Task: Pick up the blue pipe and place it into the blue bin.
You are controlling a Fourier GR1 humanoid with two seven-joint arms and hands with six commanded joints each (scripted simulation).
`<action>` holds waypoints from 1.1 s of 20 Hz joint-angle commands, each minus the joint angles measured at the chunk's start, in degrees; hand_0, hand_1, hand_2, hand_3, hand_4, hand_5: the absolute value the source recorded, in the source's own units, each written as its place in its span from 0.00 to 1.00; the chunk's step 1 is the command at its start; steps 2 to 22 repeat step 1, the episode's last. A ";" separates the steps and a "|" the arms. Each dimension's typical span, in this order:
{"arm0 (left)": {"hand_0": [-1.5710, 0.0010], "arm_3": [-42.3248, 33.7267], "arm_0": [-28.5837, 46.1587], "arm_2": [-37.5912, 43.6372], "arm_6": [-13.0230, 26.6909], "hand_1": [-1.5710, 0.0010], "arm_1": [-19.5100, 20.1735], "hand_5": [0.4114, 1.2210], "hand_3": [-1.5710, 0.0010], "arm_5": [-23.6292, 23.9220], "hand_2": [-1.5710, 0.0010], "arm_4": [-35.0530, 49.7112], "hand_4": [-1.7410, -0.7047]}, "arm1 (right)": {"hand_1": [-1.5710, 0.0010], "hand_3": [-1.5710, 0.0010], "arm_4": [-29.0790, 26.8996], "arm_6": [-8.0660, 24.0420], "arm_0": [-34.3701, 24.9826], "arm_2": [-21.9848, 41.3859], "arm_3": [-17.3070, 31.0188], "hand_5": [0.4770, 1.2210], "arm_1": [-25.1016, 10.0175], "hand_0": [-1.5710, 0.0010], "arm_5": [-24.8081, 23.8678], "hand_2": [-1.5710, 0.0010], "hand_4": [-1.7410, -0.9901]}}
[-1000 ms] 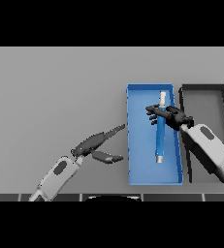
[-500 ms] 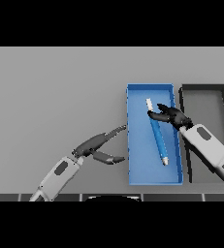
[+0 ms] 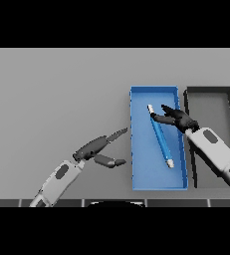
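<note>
Just left of the right hand (image 3: 178, 119), the blue pipe (image 3: 160, 135) lies flat on the floor of the blue bin (image 3: 136, 149), running diagonally from upper left to lower right. Right hand's fingers are spread and relaxed, gripping nothing; the fingertips (image 3: 156, 118) sit at or just off the pipe's upper end, can't tell if touching. Placement looks done, so the step in hand reads as release and clear-out. To do it well: keep the fingers splayed, lift straight up before pulling back toward the arm side, don't drag sideways across the pipe or it rolls. Watch the bin's right wall and the black bin (image 3: 206, 99) right behind the wrist. Left hand (image 3: 99, 149) is idle, well off to the left, fingers straight, thumb out, empty.
</note>
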 commanded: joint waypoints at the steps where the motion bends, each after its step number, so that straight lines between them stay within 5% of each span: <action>1: 1.00 0.49 -0.98 0.29 0.51 1.00 -0.42 0.07 1.00 0.09 1.00 0.10 0.79 | 0.99 1.00 -0.17 -0.53 0.30 -0.03 0.29 0.27 0.48 0.99 -0.05 0.99 0.82; 22: 1.00 0.49 -0.98 0.29 0.51 1.00 -0.42 0.07 1.00 0.09 1.00 0.10 0.79 | 0.99 1.00 -0.17 -0.53 0.30 -0.03 0.29 0.27 0.48 0.99 -0.05 0.99 0.82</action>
